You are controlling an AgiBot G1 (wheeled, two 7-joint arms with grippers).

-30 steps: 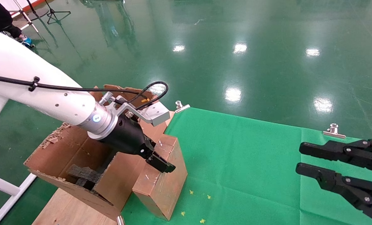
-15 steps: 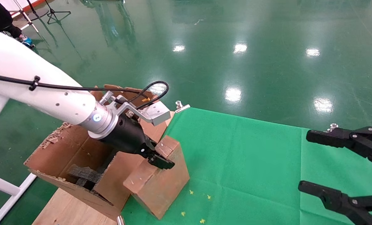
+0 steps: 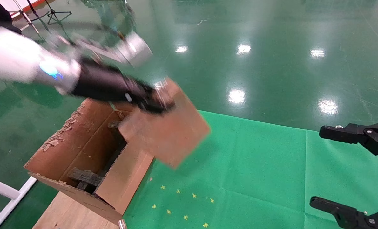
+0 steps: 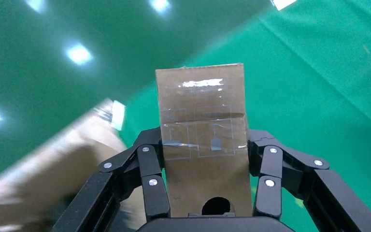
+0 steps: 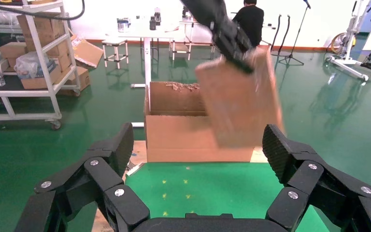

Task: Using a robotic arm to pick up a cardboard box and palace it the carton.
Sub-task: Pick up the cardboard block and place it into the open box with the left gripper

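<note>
The robotic arm [image 3: 20,63], the robot's left, reaches out above the desk's left edge with its blue light ring [image 3: 50,69] lit. Its left hand [image 3: 155,103] is clenched on the cardboard box [image 3: 168,132], which hangs in the air clear of the green cloth [image 3: 246,165], tilted, over the near right wall of the carton [image 3: 77,143]. In the left wrist view the two black fingers [image 4: 150,169] press the box's [image 4: 204,145] opposite broad faces, with the narrow taped side facing the camera and a small round hole [image 4: 216,206] low between the fingers, close to the palm of the left hand [image 4: 205,166].

The carton stands open at the left edge of the desk, on bare wood [image 3: 65,211] just beside the cloth. Its torn flaps stand up ragged, and black foam [image 3: 85,178] lies inside, at its near end. Small yellow specks [image 3: 179,206] are scattered on the cloth near the front edge.

The right hand [image 3: 351,171] is at the right edge of the desk, released, its fingers spread wide and holding nothing. From the right wrist view, the right hand's [image 5: 198,159] open fingers frame the carton [image 5: 183,125] and the lifted box [image 5: 239,104] beyond, which overlaps the carton's right end. A metal clip [image 3: 122,224] shows at the front edge.
</note>
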